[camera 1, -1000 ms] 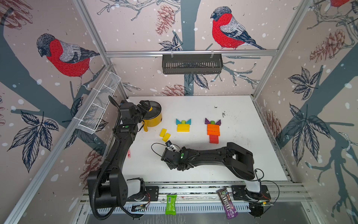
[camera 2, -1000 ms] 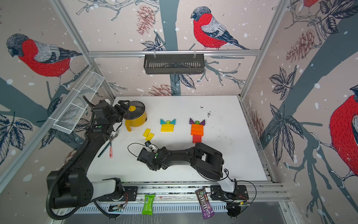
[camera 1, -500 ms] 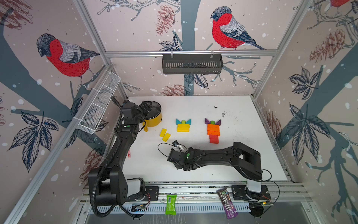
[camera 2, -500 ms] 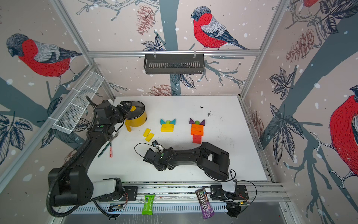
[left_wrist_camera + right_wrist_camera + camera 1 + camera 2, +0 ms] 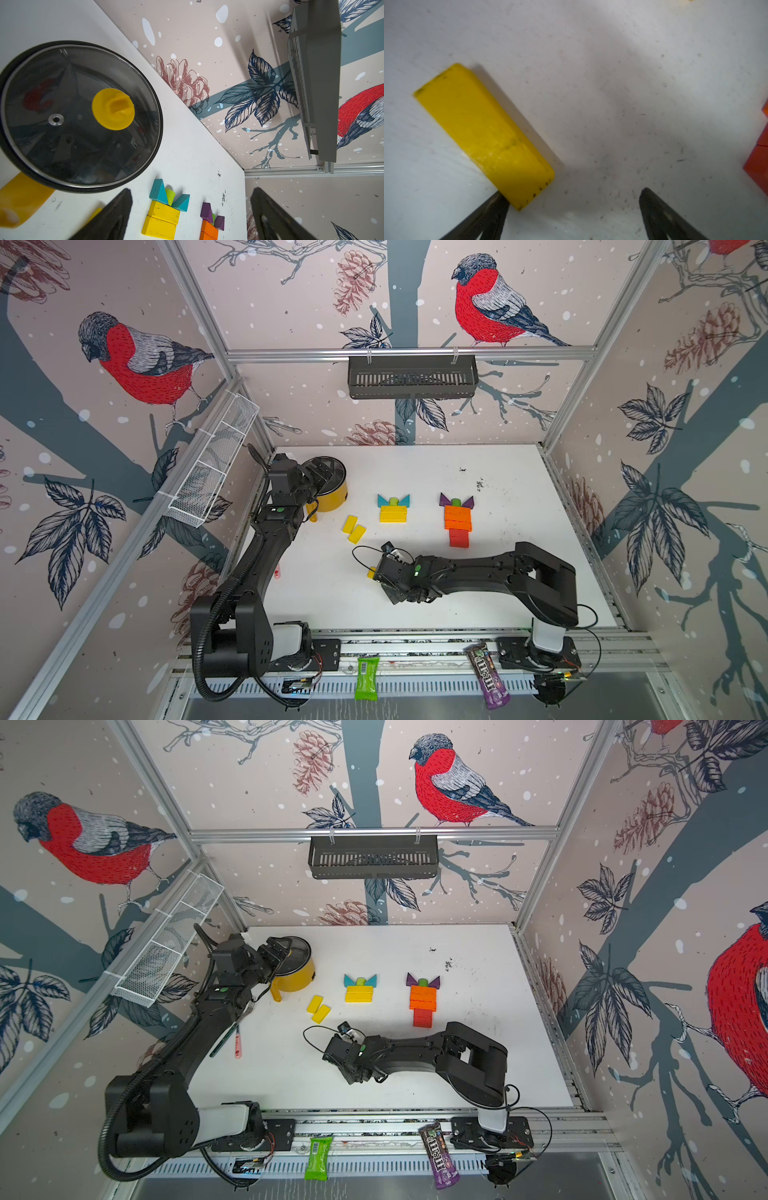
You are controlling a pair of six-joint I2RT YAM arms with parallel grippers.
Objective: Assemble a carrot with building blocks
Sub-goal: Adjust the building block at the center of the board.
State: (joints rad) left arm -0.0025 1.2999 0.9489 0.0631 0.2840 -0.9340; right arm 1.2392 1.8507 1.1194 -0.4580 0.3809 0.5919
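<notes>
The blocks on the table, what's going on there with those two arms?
The robot is building carrots from blocks. An orange carrot with purple leaves looks finished; the yellow carrot beside it, with teal leaves, has only its top rows, and two loose yellow bars lie near it. The right gripper, open, is low over another yellow bar, which lies by one finger, ungripped. The left gripper, open, hovers by the lidded yellow pot.

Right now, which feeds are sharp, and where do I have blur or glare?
Right wrist view: soft, the yellow block smeared at its edges, a broad shadow across the table. Left wrist view: sharp, but the glass lid mirrors the surroundings. Both top views: evenly lit.
</notes>
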